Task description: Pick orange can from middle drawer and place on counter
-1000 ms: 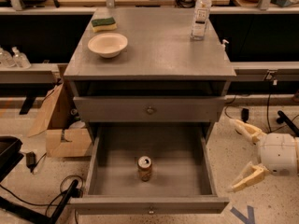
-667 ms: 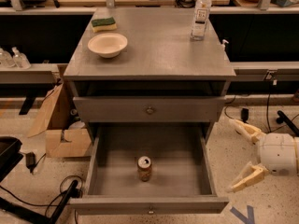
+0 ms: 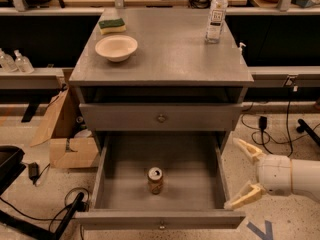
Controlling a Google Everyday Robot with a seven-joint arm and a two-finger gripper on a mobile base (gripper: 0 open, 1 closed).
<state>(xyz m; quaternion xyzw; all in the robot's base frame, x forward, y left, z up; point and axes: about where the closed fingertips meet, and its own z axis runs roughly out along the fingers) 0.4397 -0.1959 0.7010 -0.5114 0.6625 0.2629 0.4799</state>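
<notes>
The orange can point(image 3: 155, 180) stands upright near the front middle of the middle drawer point(image 3: 120, 184), which is pulled fully out. The counter point(image 3: 170, 54) is the grey cabinet top above. My gripper point(image 3: 243, 174) is low at the right, just outside the drawer's right wall, with its two cream fingers point(image 3: 248, 149) spread wide apart and nothing between them. It is well to the right of the can and not touching it.
On the counter stand a white bowl point(image 3: 116, 47), a green-and-yellow sponge point(image 3: 112, 25) and a clear water bottle point(image 3: 216, 14). The upper knobbed drawer point(image 3: 161, 117) is shut. A cardboard box point(image 3: 67, 134) sits left of the cabinet. Cables lie on the floor at both sides.
</notes>
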